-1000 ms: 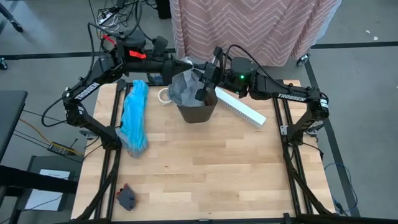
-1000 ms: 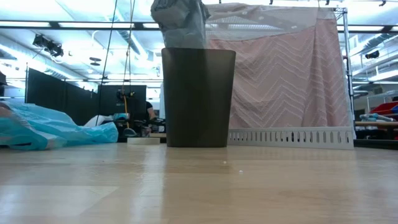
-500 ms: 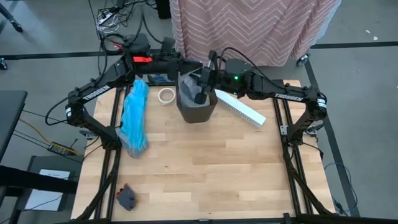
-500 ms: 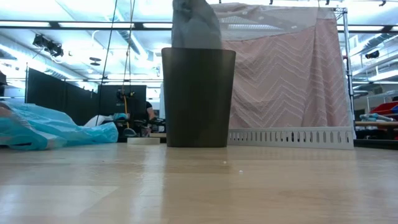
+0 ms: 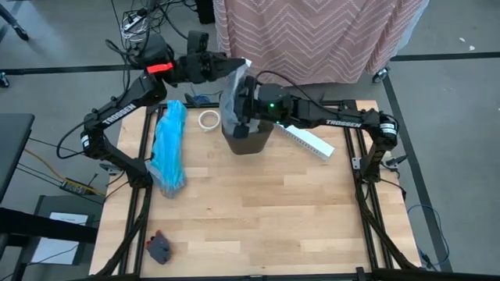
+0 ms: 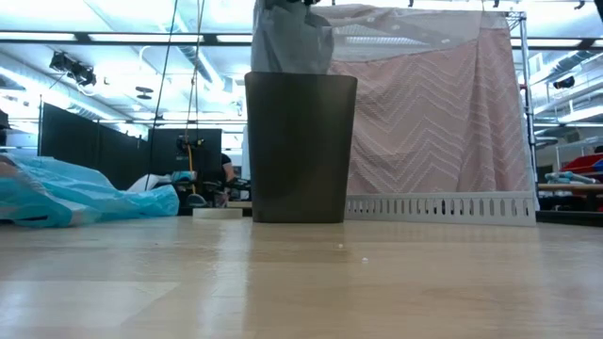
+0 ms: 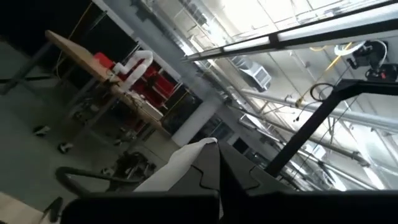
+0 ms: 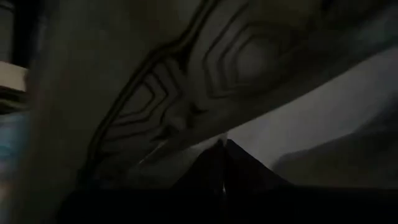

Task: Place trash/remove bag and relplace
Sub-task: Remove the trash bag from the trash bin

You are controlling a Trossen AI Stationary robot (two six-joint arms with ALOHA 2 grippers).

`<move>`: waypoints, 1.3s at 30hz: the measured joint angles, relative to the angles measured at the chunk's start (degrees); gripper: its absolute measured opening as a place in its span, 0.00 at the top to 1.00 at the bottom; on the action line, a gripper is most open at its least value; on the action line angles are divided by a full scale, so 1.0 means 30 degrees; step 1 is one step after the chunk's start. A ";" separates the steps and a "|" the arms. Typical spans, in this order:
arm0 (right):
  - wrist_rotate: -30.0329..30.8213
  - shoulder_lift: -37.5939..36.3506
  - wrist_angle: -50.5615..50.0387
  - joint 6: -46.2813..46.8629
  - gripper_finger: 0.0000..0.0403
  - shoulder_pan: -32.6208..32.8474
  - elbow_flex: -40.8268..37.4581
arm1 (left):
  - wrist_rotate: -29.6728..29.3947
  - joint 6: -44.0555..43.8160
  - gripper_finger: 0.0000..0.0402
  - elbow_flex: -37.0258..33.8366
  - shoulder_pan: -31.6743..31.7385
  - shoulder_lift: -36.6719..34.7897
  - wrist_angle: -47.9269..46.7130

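Note:
The light grey bag (image 5: 229,97) rises in a tall column out of the dark bin (image 5: 248,139); in the low view the bag (image 6: 292,38) stands above the bin's rim (image 6: 300,75). My left gripper (image 5: 234,66) is shut at the bag's top, above the bin's far-left side. My right gripper (image 5: 239,101) is lower, just above the rim, shut against the bag's side. The turquoise-blue bag (image 5: 169,144) lies flat on the table to the left. No loose trash shows. My left gripper pinches a pale strip of the bag's top edge (image 7: 186,163) between its two shut fingers, and the bag hangs from there down into the bin, drawn upright. My right gripper comes level from the table's right and is shut on the bag's side wall (image 8: 298,124), well below the top. Grey plastic wraps close around its fingers (image 8: 205,168), so how many layers it holds is hidden.
A white tape ring (image 5: 208,119) lies left of the bin and a long white box (image 5: 308,139) right of it. A small dark object (image 5: 160,248) sits near the table's near-left corner. The pink patterned curtain (image 5: 312,35) hangs behind the far edge.
My left gripper has risen and drawn back toward the far edge, pulling the grey bag from a slumped bunch into a taller upright column above the bin. My right gripper has moved left across the bin's top, against the bag's side.

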 joint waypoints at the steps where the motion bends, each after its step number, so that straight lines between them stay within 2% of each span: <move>1: 0.0276 -0.0105 0.0034 -0.0304 1.00 0.0077 0.0000 | 0.0350 0.0042 1.00 0.0022 0.0292 -0.0035 -0.0229; 6: 0.1545 -0.1528 -0.0140 -0.1836 1.00 0.0614 0.0002 | 0.1470 0.0561 1.00 0.0031 0.1976 -0.0022 -0.2634; 11: 0.2278 -0.2866 0.0124 -0.2153 1.00 0.0847 0.0007 | 0.1635 0.1431 1.00 0.0024 0.2423 -0.0016 -0.4136; 20: 0.2661 -0.3087 0.0981 -0.2692 1.00 0.0548 0.0015 | 0.1738 0.1633 1.00 0.0024 0.0855 -0.0025 -0.3991; 23: 0.3303 -0.3087 0.1687 -0.3432 1.00 0.0538 0.0015 | 0.1104 0.2112 1.00 0.0024 0.0400 -0.0031 -0.4568; 30: 0.3003 -0.3087 0.2361 -0.3705 1.00 0.0605 0.0015 | 0.0274 0.2952 1.00 -0.0832 -0.0105 -0.0031 -0.4678; 37: 0.2679 -0.3080 0.2455 -0.3589 1.00 0.0633 0.0007 | -0.0054 0.0988 1.00 -0.2479 -0.0596 -0.0024 -0.1290; 39: 0.1904 -0.3080 0.2444 -0.3115 1.00 0.0527 0.0007 | -0.0256 0.0115 1.00 -0.2795 -0.0608 -0.0016 0.0108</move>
